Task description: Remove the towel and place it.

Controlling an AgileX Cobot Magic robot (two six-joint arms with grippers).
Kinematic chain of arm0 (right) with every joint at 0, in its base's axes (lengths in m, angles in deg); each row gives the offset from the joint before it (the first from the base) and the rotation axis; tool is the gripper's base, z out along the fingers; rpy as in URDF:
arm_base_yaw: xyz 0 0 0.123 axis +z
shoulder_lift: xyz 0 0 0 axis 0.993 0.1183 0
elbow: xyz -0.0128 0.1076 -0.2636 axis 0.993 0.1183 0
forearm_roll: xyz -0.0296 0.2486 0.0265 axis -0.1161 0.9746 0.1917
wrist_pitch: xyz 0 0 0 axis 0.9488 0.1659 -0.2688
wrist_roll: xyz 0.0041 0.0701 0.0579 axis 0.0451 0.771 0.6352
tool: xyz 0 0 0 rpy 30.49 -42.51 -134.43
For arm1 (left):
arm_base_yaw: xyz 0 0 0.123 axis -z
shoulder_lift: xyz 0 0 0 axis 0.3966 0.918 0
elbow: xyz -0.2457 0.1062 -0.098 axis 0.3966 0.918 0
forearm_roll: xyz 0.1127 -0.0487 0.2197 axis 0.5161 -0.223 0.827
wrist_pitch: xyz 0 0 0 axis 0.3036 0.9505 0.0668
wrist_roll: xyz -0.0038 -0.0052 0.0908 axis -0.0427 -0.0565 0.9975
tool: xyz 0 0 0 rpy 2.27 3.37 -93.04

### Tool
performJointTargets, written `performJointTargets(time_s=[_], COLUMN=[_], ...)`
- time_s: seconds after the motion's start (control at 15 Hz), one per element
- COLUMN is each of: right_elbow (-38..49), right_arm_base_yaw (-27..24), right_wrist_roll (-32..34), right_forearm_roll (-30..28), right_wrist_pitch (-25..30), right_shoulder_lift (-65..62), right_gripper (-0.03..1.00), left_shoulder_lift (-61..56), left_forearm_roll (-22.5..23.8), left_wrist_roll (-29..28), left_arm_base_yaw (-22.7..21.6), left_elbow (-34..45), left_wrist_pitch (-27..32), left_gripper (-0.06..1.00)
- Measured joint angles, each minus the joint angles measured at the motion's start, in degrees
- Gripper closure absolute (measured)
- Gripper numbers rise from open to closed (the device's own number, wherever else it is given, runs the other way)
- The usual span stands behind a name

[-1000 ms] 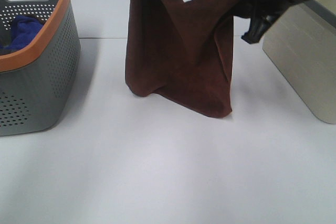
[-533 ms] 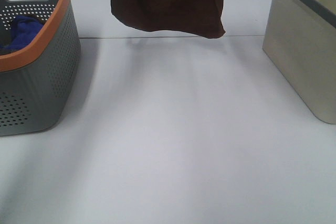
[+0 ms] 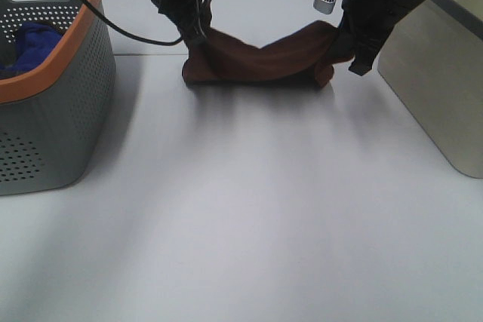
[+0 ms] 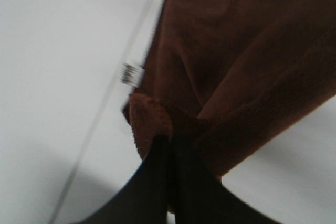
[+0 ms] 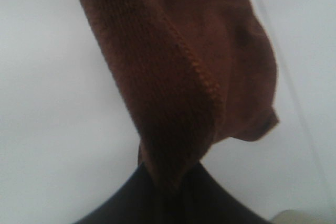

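White table (image 3: pixel 249 216), grey orange-rimmed basket (image 3: pixel 68 111) left, beige bin (image 3: pixel 438 88) right, bunched towel (image 3: pixel 256 62) between.

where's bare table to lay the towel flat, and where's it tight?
Free: the broad patch of table in front of the towel, bordered by the grey basket on the left and the beige bin on the right. Tight: the back strip, where the left gripper and right gripper pinch the towel's ends. The basket holds a blue cloth.

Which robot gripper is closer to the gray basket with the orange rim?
Left. The left gripper holds the towel end nearest the basket; the right gripper holds the far end, by the beige bin.
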State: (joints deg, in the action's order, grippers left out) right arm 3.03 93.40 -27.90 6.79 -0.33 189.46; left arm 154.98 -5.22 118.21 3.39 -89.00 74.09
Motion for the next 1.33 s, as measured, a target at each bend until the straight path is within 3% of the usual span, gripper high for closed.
performJointTargets(time_s=[0.13, 0.2, 0.4, 0.67, 1.0, 1.07, 1.13, 1.33], right_elbow=[0.0, 0.0, 0.4, 3.6, 9.9, 10.3, 12.3, 14.1], right_arm_base_yaw=[0.0, 0.0, 0.0, 0.0, 0.0, 0.0, 0.0, 0.0], right_wrist_roll=[4.6, 9.7, 14.6, 18.9, 18.9, 19.0, 22.2, 32.9], right_forearm_roll=[-0.1, -0.6, -0.8, -0.7, 1.3, 1.6, 3.2, 3.1], right_wrist_pitch=[10.9, 20.7, 31.7, 32.5, 32.5, 32.5, 32.5, 31.4], right_shoulder_lift=[-0.4, -0.2, 0.7, 0.7, 0.7, 0.7, 0.7, 0.7], right_gripper=[0.97, 0.97, 0.97, 0.97, 0.97, 0.97, 0.9, 0.4], left_shoulder_lift=[0.6, 1.7, 3.3, 4.4, 4.4, 4.4, 4.4, 4.4], left_forearm_roll=[-1.6, -4.5, -9.0, -12.3, -13.4, -13.4, -13.6, -13.6], left_wrist_roll=[0.1, 2.2, 6.0, 10.2, 12.0, 12.0, 11.8, 11.2], left_arm_base_yaw=[0.2, 0.2, 0.2, 0.2, 0.2, 0.2, 0.2, 0.2], left_elbow=[0.0, 0.0, 0.0, 1.7, 9.3, 9.4, 9.5, 9.5], left_wrist_pitch=[12.7, 20.9, 28.3, 30.5, 30.8, 30.8, 30.8, 30.8], left_gripper=[0.94, 0.94, 0.94, 0.94, 0.89, 0.83, 0.64, 0.14])
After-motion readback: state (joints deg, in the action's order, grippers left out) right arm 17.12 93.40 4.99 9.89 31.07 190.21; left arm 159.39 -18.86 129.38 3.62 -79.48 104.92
